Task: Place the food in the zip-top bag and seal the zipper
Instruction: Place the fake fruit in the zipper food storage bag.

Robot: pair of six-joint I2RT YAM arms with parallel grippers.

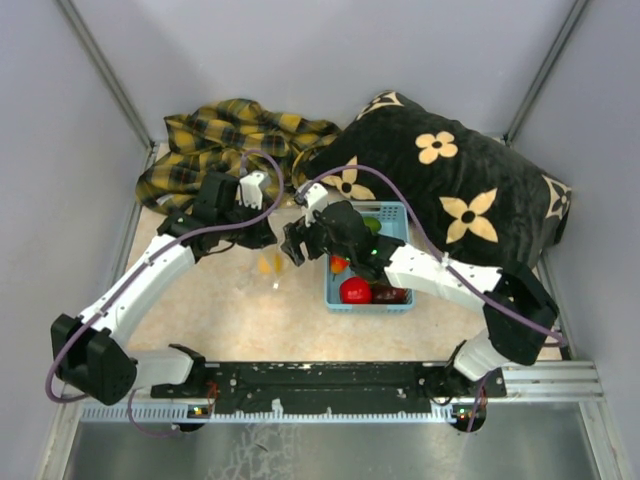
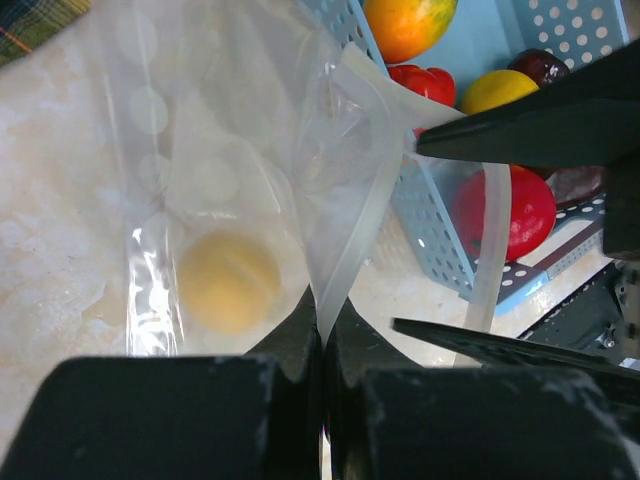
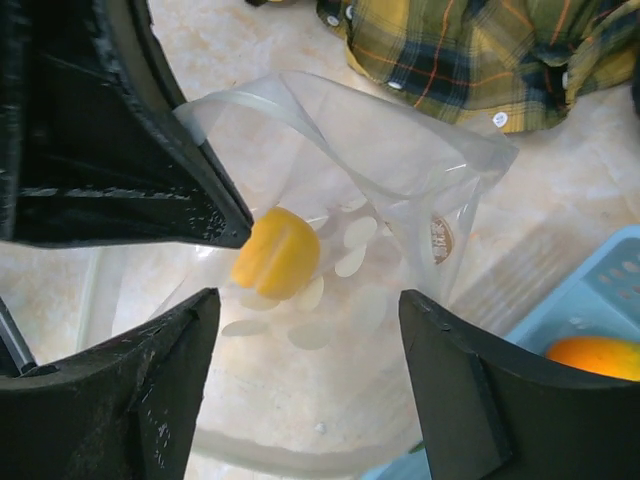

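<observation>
My left hand (image 2: 322, 335) was clenched on the mouth edge of the zip-top bag (image 2: 200, 170), holding it up off the table (image 2: 60, 250). My right hand (image 3: 310, 300) stood released directly over the gaping mouth, and one yellow fruit (image 3: 275, 252) lay inside. The remaining food (image 2: 530, 215) sat in the blue basket (image 3: 600, 280), just right of the bag and nearer my right hand. No legible writing noted.

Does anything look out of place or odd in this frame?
A crumpled plaid shirt and a black flower-patterned cushion lie heaped at the far side of the table, unrelated to bagging; the cushion appears to press against the blue basket. Nothing looks spilled or damaged.
</observation>
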